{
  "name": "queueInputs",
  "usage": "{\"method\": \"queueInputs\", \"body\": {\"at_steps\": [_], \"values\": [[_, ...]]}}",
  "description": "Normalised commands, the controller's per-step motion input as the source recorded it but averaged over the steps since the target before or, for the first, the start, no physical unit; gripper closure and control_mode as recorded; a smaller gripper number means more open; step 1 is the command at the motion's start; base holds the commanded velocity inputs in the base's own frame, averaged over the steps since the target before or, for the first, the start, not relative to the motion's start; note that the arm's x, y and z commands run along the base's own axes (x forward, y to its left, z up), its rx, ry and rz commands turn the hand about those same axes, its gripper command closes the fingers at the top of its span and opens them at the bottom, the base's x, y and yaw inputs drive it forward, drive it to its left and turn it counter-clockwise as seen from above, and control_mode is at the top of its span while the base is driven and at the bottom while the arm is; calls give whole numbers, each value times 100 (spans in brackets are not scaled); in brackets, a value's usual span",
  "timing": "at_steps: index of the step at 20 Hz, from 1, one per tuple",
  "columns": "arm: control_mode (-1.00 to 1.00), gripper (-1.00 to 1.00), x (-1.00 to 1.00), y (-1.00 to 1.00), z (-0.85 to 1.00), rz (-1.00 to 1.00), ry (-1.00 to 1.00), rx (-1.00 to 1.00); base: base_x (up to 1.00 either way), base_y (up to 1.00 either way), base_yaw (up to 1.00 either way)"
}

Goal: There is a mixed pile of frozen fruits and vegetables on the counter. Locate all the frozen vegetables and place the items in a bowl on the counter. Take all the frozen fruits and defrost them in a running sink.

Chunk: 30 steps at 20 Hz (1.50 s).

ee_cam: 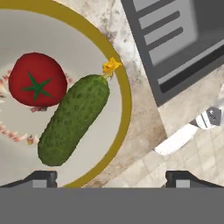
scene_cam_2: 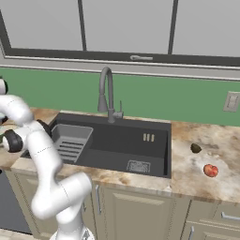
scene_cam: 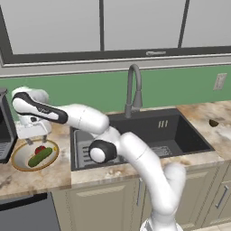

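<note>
Wide-spread, empty fingers (ee_cam: 46, 178) over cucumber (ee_cam: 73, 120) and tomato (ee_cam: 37, 80), bowl (ee_cam: 124, 92) rim cropped.

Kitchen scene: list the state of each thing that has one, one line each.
Gripper: open, above the bowl, holding nothing.
Bowl: upright on the counter, holding two items.
Cucumber: lying in the bowl, touching the tomato.
Tomato: in the bowl, stem side up.
Faucet: no water visible.
Sink: no fruit in it.
Red fruit: loose on the counter, right of the sink.
Dark fruit: loose on the counter, behind the red one.
</note>
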Motion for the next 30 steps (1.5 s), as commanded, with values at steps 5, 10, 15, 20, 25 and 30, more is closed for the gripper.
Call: {"method": "queueInputs", "body": {"at_steps": [5, 10, 15, 20, 25, 30], "values": [[-100, -100, -59, -74, 50, 0, 5, 2, 0, 0, 0], [-100, -100, -57, -69, 48, 1, 9, -7, 0, 0, 0], [-100, -100, -39, -81, 24, 0, 17, -17, 0, 0, 0], [-100, -100, -36, -89, 1, 0, 23, -16, 0, 0, 0], [-100, -100, -39, -98, 5, 0, 10, -3, 0, 0, 0], [-100, -100, -15, -85, 1, 6, -17, 35, 0, 0, 0]]}}
